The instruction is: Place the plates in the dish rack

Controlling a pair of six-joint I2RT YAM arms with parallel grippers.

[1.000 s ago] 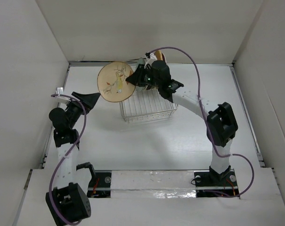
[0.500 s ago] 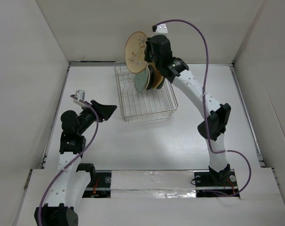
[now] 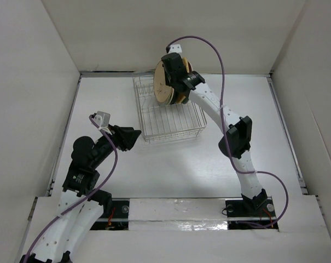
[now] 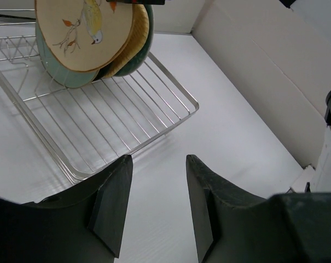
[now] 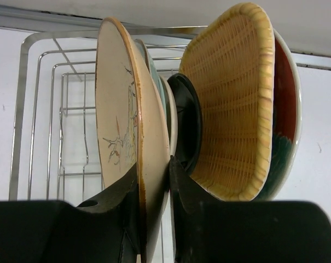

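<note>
My right gripper (image 5: 153,164) is shut on the upper rim of the tan floral plate (image 5: 118,109), which stands on edge over the far part of the dish rack (image 3: 170,123). Right behind it stand the pale green plate (image 4: 56,76), the small black plate (image 5: 187,120), the orange-tan rounded-square plate (image 5: 231,98) and the red-and-teal plate (image 5: 285,109), all upright in the rack. My left gripper (image 3: 129,137) hovers high over the table just left of the rack's near corner. It is open, with nothing between its fingers (image 4: 113,203).
White walls close in the table on the left (image 3: 56,98), at the back (image 3: 220,49) and on the right (image 3: 296,98). The right arm's purple cable (image 3: 222,66) loops above the rack. The near half of the rack (image 4: 99,120) holds only bare wires.
The right arm has carried the tan floral plate from left of the rack up and over to its far side, turning it on edge. The left gripper moved toward the rack and its jaws narrowed.
</note>
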